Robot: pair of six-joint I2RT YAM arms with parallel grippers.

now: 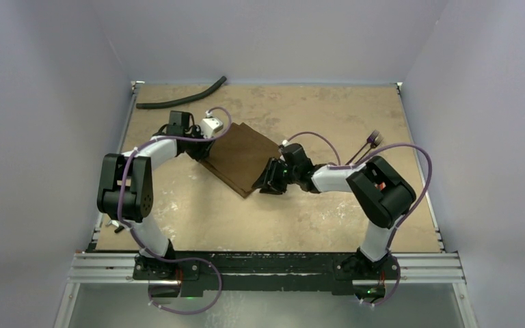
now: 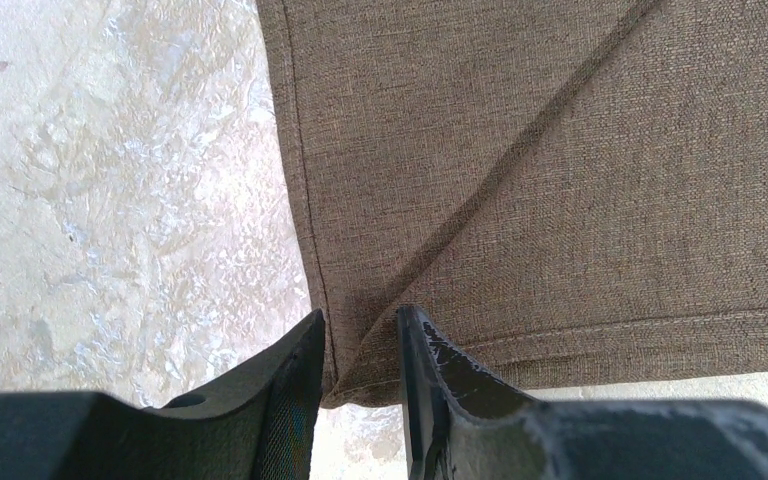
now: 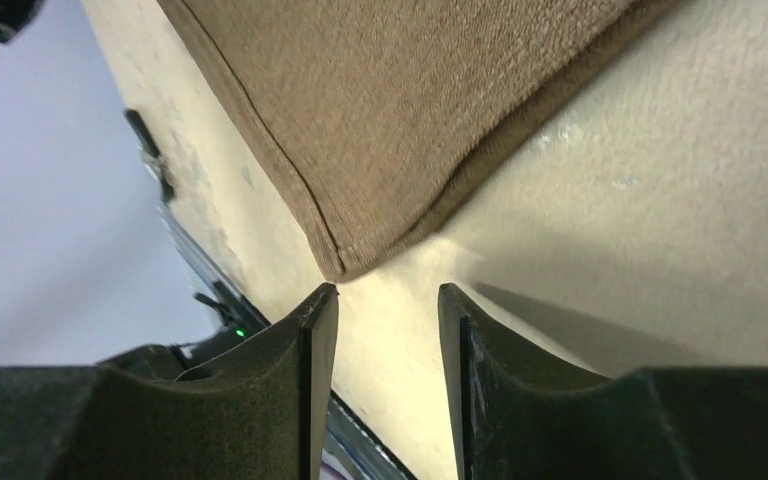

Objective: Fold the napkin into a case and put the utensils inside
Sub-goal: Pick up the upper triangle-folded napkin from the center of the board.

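My R gripper: jaws parted, off napkin. L gripper straddles corner, grip unclear. Risk: unpinned fold reopens.

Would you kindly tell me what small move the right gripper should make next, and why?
Probably draw the right gripper back from the napkin and lift it clear. Its jaws stand open, the napkin's near corner lies free just ahead of them, and the fold looks flat. The utensils lie at the far right, outside the napkin, so they seem the next target.

Left claw and right claw flank the folded napkin.
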